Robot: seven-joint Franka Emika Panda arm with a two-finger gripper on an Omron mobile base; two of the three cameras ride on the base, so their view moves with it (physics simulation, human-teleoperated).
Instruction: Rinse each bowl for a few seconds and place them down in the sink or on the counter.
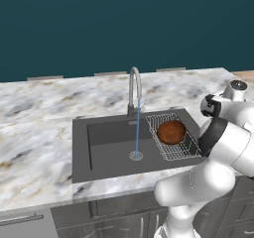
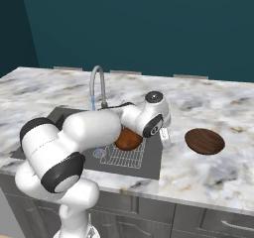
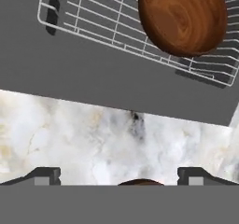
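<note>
Gripper [image 3: 119,178] spread wide, empty, hovering over the counter [image 3: 93,139] strip just beside the sink's right edge. In the right base view the hand [image 2: 165,139] hangs low over that same marble strip, between basin and the outer bowl.

Nearest thing: a sliver of reddish-brown at the bottom of hand view, right under the fingers, prob. the rim of the counter bowl [image 2: 204,141], which sits on the marble just off to the gripper's outer side, away from the sink. Not touching it, as far as I can tell.

Next out, ahead of the fingers: sink [image 1: 106,148] wall, then the wire rack [image 3: 107,20] w/ the 2nd bowl [image 3: 182,17] lying in it, well clear of the jaws.

Farthest: faucet [image 1: 134,90] w/ water stream [image 1: 137,128] running down to the drain, beyond the rack.

Status, my read: both bowls are set down, one on counter, one in sink rack. Can't tell from this whether each got rinsed. Tap on suggests rinsing isn't wrapped up; if so, one bowl left to grab, hold under the stream, put down.
</note>
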